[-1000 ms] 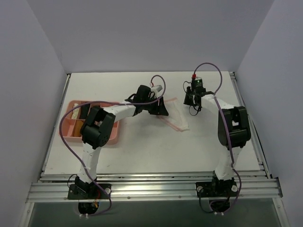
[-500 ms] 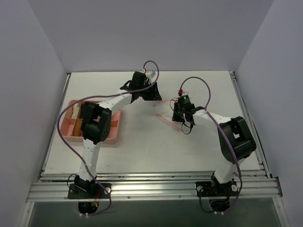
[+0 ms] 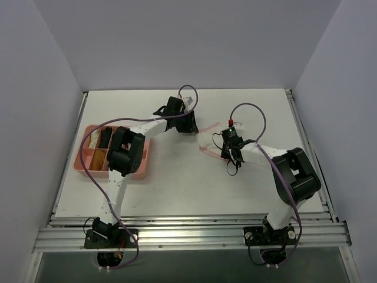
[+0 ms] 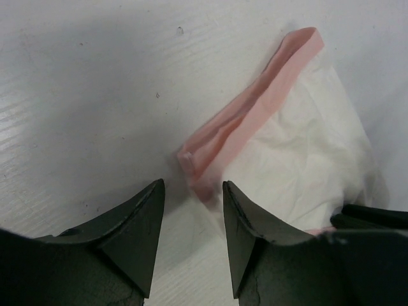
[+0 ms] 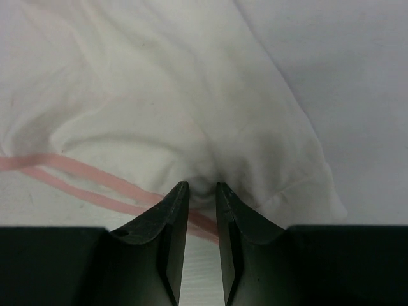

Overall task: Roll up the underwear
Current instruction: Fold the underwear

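While the right gripper (image 5: 201, 186) presses on the white cloth with its nearly shut fingers, the underwear (image 3: 207, 140) lies spread on the pale table (image 3: 177, 188), toward the far middle of the surface and between the two arms. Its pink edge band (image 4: 255, 115) runs as a folded strip along the side facing the left arm. In the right wrist view, thin pink lines cross the cloth just left of the fingertips. The left gripper (image 4: 191, 191) hangs low over the table with its fingers apart, holding nothing. The near end of the pink band sits just ahead of the gap between them, and whether the tips touch the cloth cannot be told. The fabric is creased and bunched where the right claw presses on it. Well to the left, a pink tray (image 3: 82, 168) with compartments sits on the table, partly hidden by the left arm, with a dark rolled garment (image 3: 105, 138) in one far compartment.
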Controlling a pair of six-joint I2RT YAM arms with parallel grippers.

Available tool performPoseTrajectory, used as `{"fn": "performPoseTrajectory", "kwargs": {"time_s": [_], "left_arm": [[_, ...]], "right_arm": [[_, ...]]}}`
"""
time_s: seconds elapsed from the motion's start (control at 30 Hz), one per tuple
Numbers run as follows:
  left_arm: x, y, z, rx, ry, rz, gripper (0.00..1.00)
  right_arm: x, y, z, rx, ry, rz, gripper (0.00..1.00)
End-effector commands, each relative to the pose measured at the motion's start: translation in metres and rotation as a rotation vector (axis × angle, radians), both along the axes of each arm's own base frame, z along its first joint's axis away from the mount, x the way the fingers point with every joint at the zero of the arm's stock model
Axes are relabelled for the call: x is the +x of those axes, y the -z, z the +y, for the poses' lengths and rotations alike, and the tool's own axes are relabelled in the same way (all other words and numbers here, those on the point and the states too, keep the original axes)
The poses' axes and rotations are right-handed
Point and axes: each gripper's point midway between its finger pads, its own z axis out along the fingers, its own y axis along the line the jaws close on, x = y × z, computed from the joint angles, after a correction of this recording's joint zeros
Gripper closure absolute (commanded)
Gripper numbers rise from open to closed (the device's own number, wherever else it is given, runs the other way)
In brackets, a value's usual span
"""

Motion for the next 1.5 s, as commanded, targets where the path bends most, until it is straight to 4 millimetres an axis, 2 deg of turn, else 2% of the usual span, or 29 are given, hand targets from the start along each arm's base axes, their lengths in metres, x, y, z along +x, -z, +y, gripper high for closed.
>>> {"fn": "performPoseTrajectory", "kwargs": {"time_s": [0.0, 0.03, 0.07, 0.1, 0.17, 0.2, 0.23, 0.27, 0.3, 0.33, 0.37, 0.4, 0.43, 0.47, 0.5, 0.53, 0.6, 0.63, 0.67, 0.7, 0.73, 0.77, 0.8, 0.83, 0.9, 1.1, 1.3, 1.47], "left_arm": [[0.002, -0.030, 0.008, -0.004, -0.012, -0.058, 0.49], [-0.005, -0.024, 0.015, 0.013, -0.026, -0.046, 0.49], [-0.006, -0.033, 0.017, 0.009, -0.040, -0.065, 0.49], [-0.007, -0.058, 0.021, -0.003, -0.055, -0.104, 0.48], [-0.014, -0.064, 0.040, 0.049, -0.119, -0.109, 0.48], [-0.015, -0.093, 0.046, 0.038, -0.143, -0.157, 0.48], [-0.017, -0.102, 0.051, 0.041, -0.164, -0.175, 0.48], [-0.023, -0.102, 0.060, 0.049, -0.200, -0.174, 0.48], [-0.027, -0.132, 0.066, 0.021, -0.223, -0.222, 0.48], [-0.032, -0.139, 0.071, 0.017, -0.241, -0.234, 0.48], [-0.040, -0.136, 0.079, 0.021, -0.270, -0.225, 0.48], [-0.045, -0.164, 0.089, 0.001, -0.307, -0.280, 0.48], [-0.050, -0.169, 0.095, -0.002, -0.323, -0.292, 0.46], [-0.060, -0.162, 0.101, 0.000, -0.338, -0.286, 0.45], [-0.068, -0.183, 0.107, -0.029, -0.348, -0.325, 0.45], [-0.074, -0.184, 0.111, -0.033, -0.353, -0.324, 0.45], [-0.092, -0.190, 0.120, -0.054, -0.363, -0.334, 0.45], [-0.098, -0.190, 0.123, -0.058, -0.363, -0.337, 0.45], [-0.102, -0.193, 0.125, -0.072, -0.368, -0.349, 0.44], [-0.110, -0.202, 0.129, -0.086, -0.369, -0.367, 0.44], [-0.116, -0.193, 0.132, -0.077, -0.369, -0.355, 0.44], [-0.119, -0.194, 0.134, -0.082, -0.370, -0.365, 0.44], [-0.124, -0.199, 0.137, -0.091, -0.369, -0.381, 0.44], [-0.127, -0.192, 0.141, -0.077, -0.378, -0.376, 0.44], [-0.130, -0.192, 0.146, -0.069, -0.392, -0.388, 0.43], [-0.129, -0.184, 0.147, -0.057, -0.386, -0.384, 0.43], [-0.128, -0.179, 0.147, -0.048, -0.384, -0.381, 0.43], [-0.129, -0.182, 0.147, -0.051, -0.385, -0.388, 0.43]], "right_arm": [[-0.020, -0.007, -0.045, -0.133, 0.106, 0.038, 0.79], [-0.020, -0.012, -0.047, -0.136, 0.107, 0.030, 0.79], [-0.017, -0.020, -0.043, -0.129, 0.097, 0.012, 0.78], [-0.015, -0.029, -0.037, -0.113, 0.078, -0.006, 0.78], [-0.002, -0.066, -0.011, -0.076, -0.006, -0.105, 0.76], [0.004, -0.081, 0.002, -0.044, -0.043, -0.148, 0.75], [0.006, -0.088, 0.019, -0.030, -0.104, -0.167, 0.75], [0.014, -0.098, 0.031, -0.033, -0.167, -0.207, 0.74], [0.027, -0.107, 0.046, -0.028, -0.204, -0.235, 0.73], [0.029, -0.108, 0.058, -0.030, -0.248, -0.239, 0.73], [0.035, -0.107, 0.065, -0.052, -0.285, -0.240, 0.73], [0.045, -0.104, 0.074, -0.063, -0.303, -0.235, 0.72], [0.049, -0.102, 0.080, -0.071, -0.320, -0.232, 0.72], [0.050, -0.096, 0.086, -0.097, -0.352, -0.220, 0.72], [0.052, -0.080, 0.090, -0.128, -0.370, -0.186, 0.72], [0.061, -0.088, 0.099, -0.136, -0.378, -0.205, 0.71], [0.059, -0.067, 0.103, -0.209, -0.397, -0.149, 0.71], [0.067, -0.073, 0.109, -0.217, -0.393, -0.164, 0.71], [0.069, -0.069, 0.112, -0.235, -0.396, -0.155, 0.71], [0.068, -0.055, 0.110, -0.288, -0.393, -0.130, 0.71], [0.071, -0.057, 0.113, -0.305, -0.387, -0.132, 0.71], [0.072, -0.053, 0.113, -0.329, -0.383, -0.126, 0.71], [0.070, -0.040, 0.113, -0.364, -0.386, -0.103, 0.71], [0.070, -0.035, 0.113, -0.372, -0.386, -0.093, 0.71], [0.068, -0.023, 0.113, -0.407, -0.380, -0.066, 0.71], [0.053, -0.011, 0.109, -0.519, -0.359, -0.041, 0.72], [0.043, -0.023, 0.106, -0.535, -0.340, -0.064, 0.72], [0.040, -0.022, 0.107, -0.524, -0.370, -0.054, 0.72]]}}
